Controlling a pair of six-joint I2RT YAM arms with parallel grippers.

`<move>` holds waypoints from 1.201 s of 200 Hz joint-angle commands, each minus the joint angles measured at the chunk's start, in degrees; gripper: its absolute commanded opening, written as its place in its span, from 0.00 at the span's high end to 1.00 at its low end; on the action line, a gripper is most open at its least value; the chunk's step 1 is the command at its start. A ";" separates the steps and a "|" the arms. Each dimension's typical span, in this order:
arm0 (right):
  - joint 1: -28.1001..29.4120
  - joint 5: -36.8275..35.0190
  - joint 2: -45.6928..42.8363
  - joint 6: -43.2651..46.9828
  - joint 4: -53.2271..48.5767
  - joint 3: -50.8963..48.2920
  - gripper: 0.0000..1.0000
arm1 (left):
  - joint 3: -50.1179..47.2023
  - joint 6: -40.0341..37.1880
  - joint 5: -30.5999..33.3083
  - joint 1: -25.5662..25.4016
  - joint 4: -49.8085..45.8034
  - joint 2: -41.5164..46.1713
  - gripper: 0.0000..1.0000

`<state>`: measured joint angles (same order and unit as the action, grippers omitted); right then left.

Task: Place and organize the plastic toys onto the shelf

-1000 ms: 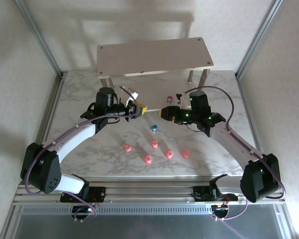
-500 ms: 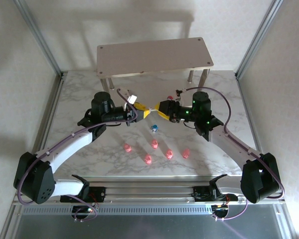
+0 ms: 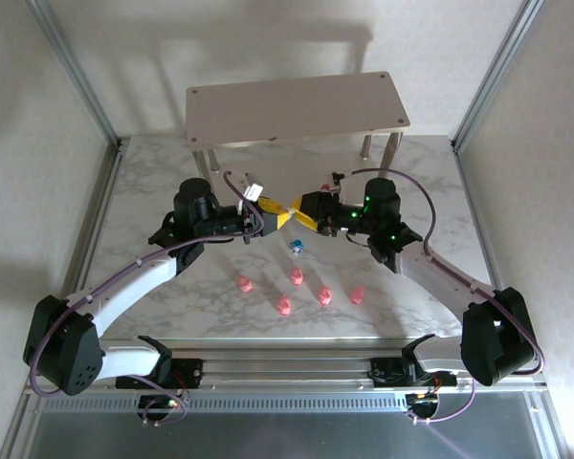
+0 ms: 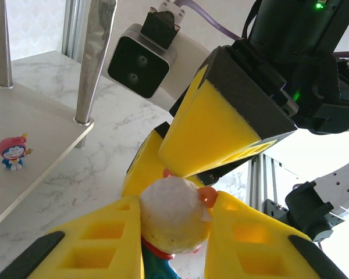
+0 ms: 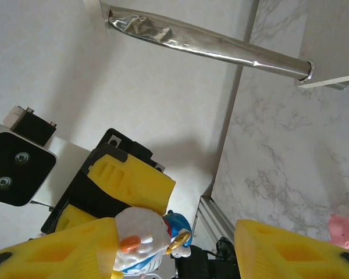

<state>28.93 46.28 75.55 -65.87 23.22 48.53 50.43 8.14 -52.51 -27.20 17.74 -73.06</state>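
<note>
My left gripper [image 3: 277, 215] is shut on a whitish-blue toy [image 4: 174, 215] with a red collar, holding it above the table's middle. My right gripper [image 3: 303, 218] meets it tip to tip and stands open around the same toy [image 5: 142, 238]. The toy rests against one right finger [image 5: 64, 250], while the other finger [image 5: 291, 250] is well apart. A red-hooded toy [image 4: 13, 154] stands on the shelf's lower board [image 4: 41, 139]. Several pink toys [image 3: 296, 277] and a blue toy [image 3: 295, 247] lie on the table in front of the grippers. The shelf [image 3: 297, 107] stands at the back.
Silver shelf legs [image 3: 394, 151] stand on the marble table [image 3: 153, 177] behind the arms. Metal frame posts [image 3: 81, 81] rise at both back corners. A pink toy [image 5: 346, 229] lies below the right gripper.
Both grippers have come together at the table's middle. The right gripper's open jaws now sit around the toy that the left gripper holds, just as wide as half a second ago.
</note>
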 commanded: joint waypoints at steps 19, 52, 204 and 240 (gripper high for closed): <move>2.00 0.55 0.65 -1.44 1.92 2.39 0.44 | 1.84 -2.05 -0.31 -1.67 -1.40 0.83 0.93; 3.31 0.56 1.63 -1.30 1.65 3.79 0.51 | 3.00 -4.00 1.12 -2.40 -4.13 0.26 0.94; 3.40 -6.23 -3.42 9.72 -19.53 7.90 0.42 | 5.80 -9.32 5.89 -2.51 -11.53 0.11 0.93; 3.36 -5.27 -3.30 9.79 -19.97 8.32 0.47 | 6.17 -9.98 6.13 -2.51 -12.38 0.11 0.93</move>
<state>32.14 40.53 73.10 -57.01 4.29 55.42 54.46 -0.30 -46.70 -29.28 6.04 -73.17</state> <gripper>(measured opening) 0.541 0.243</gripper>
